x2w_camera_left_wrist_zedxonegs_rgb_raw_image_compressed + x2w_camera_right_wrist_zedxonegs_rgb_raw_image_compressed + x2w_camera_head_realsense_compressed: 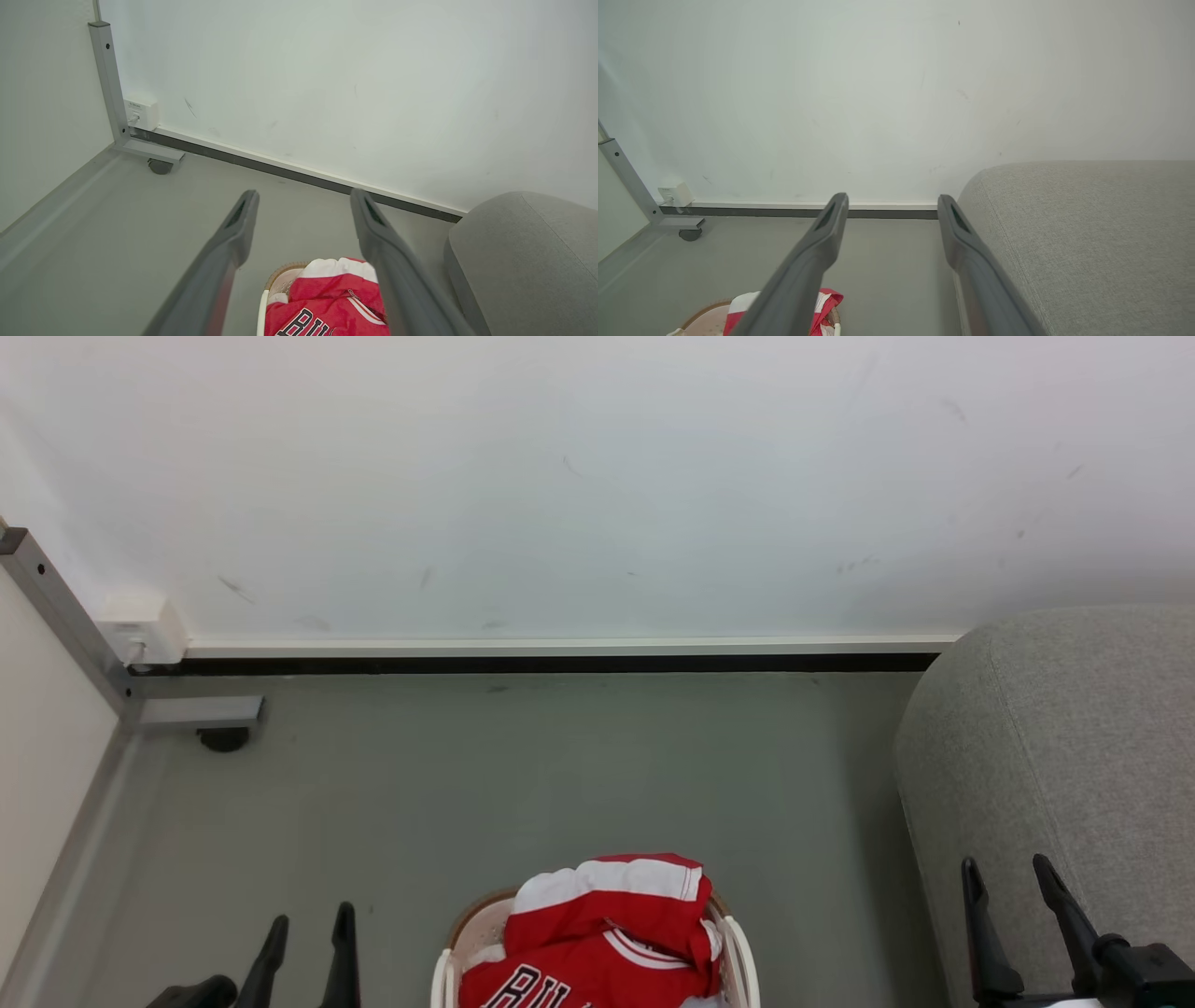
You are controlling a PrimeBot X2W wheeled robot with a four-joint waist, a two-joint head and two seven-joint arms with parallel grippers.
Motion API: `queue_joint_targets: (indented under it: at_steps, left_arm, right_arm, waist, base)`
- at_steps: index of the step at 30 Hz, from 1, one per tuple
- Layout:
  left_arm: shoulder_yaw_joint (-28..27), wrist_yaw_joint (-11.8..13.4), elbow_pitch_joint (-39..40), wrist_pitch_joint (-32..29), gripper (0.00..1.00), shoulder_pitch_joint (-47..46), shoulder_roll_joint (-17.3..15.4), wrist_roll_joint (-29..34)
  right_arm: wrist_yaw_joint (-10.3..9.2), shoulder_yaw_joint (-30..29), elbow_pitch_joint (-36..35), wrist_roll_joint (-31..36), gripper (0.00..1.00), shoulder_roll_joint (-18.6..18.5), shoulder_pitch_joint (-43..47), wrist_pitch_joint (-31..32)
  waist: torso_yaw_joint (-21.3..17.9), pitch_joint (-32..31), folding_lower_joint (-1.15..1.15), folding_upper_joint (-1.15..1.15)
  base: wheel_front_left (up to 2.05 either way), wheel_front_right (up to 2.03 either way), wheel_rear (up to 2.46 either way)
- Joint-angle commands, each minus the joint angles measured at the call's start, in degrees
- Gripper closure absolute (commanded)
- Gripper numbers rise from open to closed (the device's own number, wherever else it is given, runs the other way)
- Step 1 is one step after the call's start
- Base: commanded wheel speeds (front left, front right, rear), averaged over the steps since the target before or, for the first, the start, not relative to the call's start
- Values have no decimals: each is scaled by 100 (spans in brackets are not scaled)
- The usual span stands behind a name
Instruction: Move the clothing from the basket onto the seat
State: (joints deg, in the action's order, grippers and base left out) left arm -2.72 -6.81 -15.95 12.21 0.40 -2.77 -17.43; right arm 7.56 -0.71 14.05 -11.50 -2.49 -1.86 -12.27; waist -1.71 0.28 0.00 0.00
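The red clothing is heaped in the cream-white basket at the bottom middle of the head view; a white-banded piece lies over a jersey with black letters. The left wrist view shows the clothing and the basket low between the fingers. The grey seat stands to the right of the basket. My left gripper is open at the lower left, apart from the basket. My right gripper is open at the lower right, in front of the seat. Both hold nothing.
A white wall with a dark baseboard runs behind the grey floor. At the left a grey metal frame leg with a caster and a white wall socket stand by a pale panel.
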Motion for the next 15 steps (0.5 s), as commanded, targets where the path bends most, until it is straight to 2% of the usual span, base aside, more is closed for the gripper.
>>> queue_joint_targets:
  at_steps: [1,15]
  left_arm:
    - [-45,-20,-9,73,0,52,-56,237]
    - [-105,-64,-89,214,0,139,-52,871]
  right_arm:
    - [-11,-51,6,192,0,-54,59,-62]
    - [-12,10,78,728,0,-58,122,-210]
  waist:
    - [-3,-2,0,0]
    - [-40,-11,0,0]
  base:
    - [0,0,0]
    - [0,0,0]
